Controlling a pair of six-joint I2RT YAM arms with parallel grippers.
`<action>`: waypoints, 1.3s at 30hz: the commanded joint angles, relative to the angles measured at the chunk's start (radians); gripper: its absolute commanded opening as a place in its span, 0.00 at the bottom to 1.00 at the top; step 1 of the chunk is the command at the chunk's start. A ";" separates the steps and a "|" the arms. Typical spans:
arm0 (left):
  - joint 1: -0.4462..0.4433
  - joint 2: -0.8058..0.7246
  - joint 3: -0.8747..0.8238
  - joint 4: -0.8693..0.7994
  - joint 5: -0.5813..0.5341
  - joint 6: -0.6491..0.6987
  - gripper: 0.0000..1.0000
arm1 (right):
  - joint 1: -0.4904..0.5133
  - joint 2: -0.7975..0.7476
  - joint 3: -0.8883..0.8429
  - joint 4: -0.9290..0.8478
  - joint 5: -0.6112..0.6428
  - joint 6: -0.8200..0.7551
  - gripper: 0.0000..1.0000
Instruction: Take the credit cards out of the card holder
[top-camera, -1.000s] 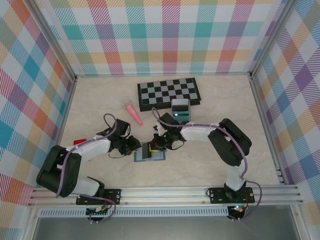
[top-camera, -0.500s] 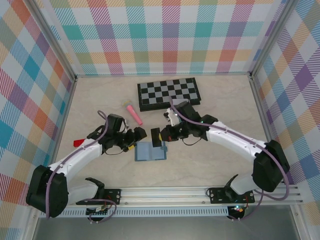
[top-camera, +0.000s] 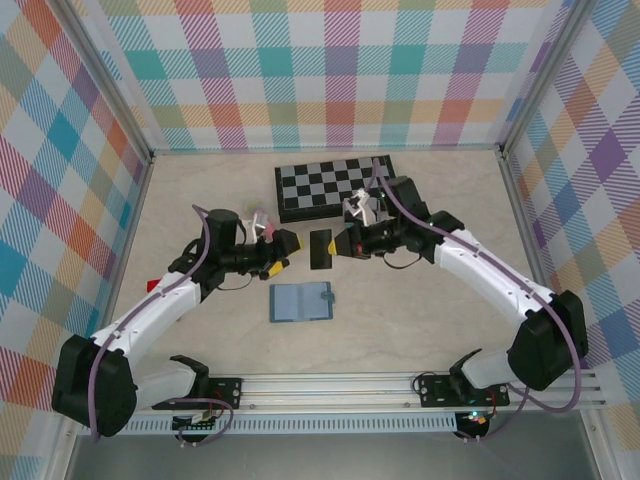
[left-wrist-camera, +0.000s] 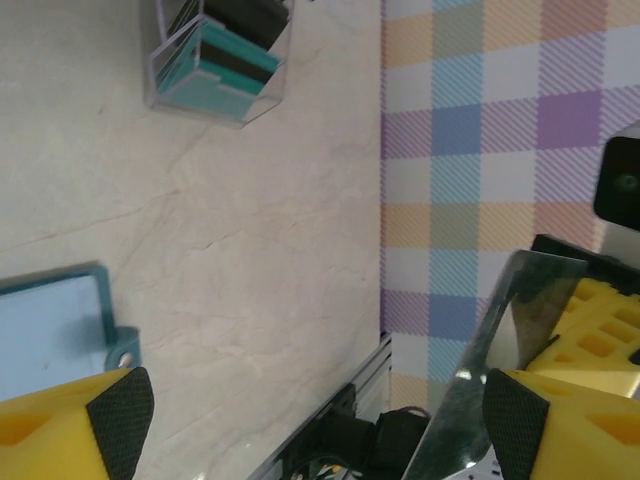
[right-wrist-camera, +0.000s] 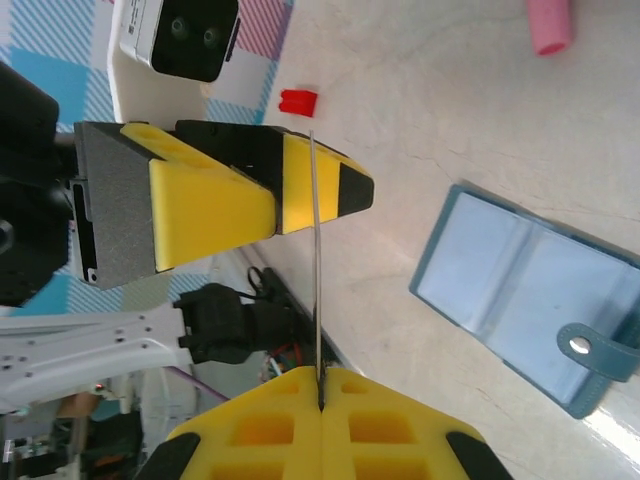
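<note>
the left gripper (top-camera: 283, 254) has let go of the card holder (top-camera: 300, 301) and moved up and away. its jaws are now wide open with nothing in them. the right gripper (top-camera: 336, 244) is pinched tight on a dark card (top-camera: 321, 249) and has lifted it out. the holder lies open and flat on the table (top-camera: 430, 310), near both grippers. so this card is out, and i think it goes next to the clear box (left-wrist-camera: 215, 60) with the teal cards (left-wrist-camera: 222, 72).
</note>
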 joint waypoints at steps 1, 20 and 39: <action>0.013 0.029 0.044 0.099 0.029 -0.060 0.85 | -0.020 0.058 0.064 0.032 -0.154 0.021 0.00; 0.007 0.147 0.058 0.539 0.114 -0.312 0.06 | -0.056 0.228 0.151 0.161 -0.369 0.129 0.09; 0.009 0.053 0.115 0.116 -0.046 -0.123 0.58 | -0.062 0.160 0.215 0.002 0.013 0.048 0.00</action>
